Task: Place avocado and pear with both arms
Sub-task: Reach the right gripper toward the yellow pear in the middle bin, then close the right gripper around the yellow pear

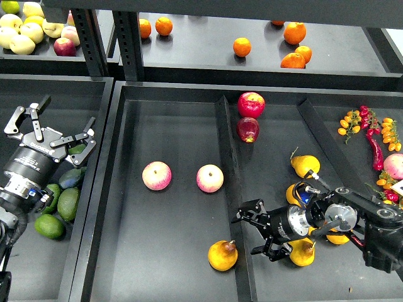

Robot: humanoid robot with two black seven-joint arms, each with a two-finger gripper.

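Pink apples (182, 177), oranges (242, 46), chillies (374, 148).

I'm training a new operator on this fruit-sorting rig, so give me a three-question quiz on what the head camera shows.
1. True or false: the left gripper is open above the avocados.
2. How many pink apples lie in the left half of the middle tray? A) one B) two C) four
3. Fill in: the pear beside the divider lies near the ____ gripper.

Key: 1 true; 2 B; 3 right.
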